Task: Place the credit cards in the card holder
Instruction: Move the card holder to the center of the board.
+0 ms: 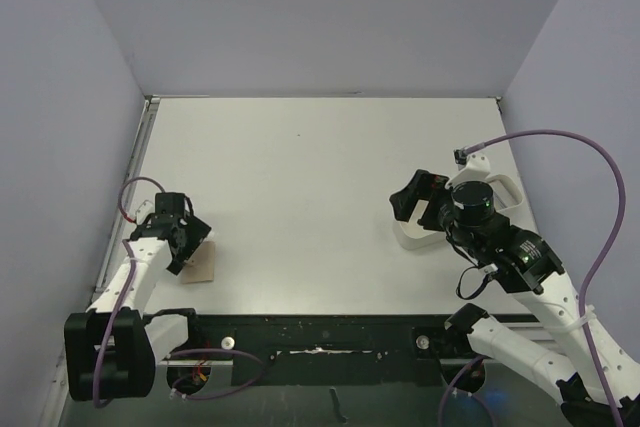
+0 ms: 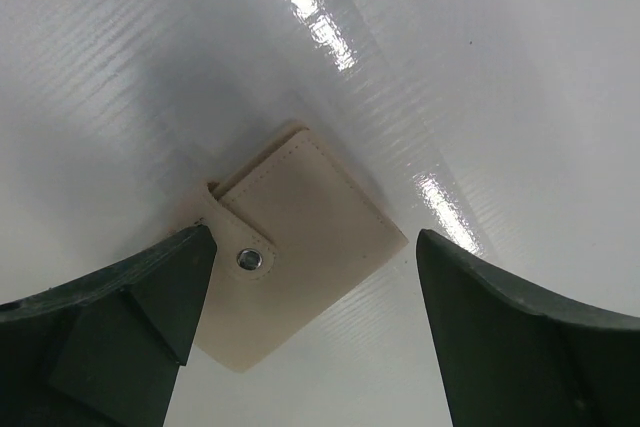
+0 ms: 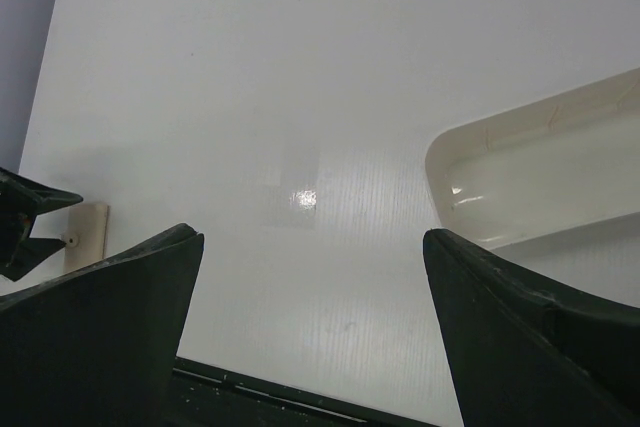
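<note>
The card holder [image 2: 300, 217] is a small tan wallet, folded shut with its snap stud facing up, lying flat on the white table near the left front [image 1: 203, 264]. My left gripper [image 2: 315, 247] hovers just above it, open, with one fingertip over its left corner and nothing held [image 1: 188, 245]. My right gripper [image 3: 310, 237] is open and empty above bare table, at the left end of a white tray [image 1: 418, 209]. In the right wrist view the card holder [image 3: 88, 232] shows far left. A credit card shows partly in the right end of the tray.
The white oblong tray [image 3: 530, 177] lies on the right side of the table, partly under my right arm [image 1: 505, 187]. A black rail [image 1: 320, 332] runs along the near edge. Purple-grey walls close in the table on three sides.
</note>
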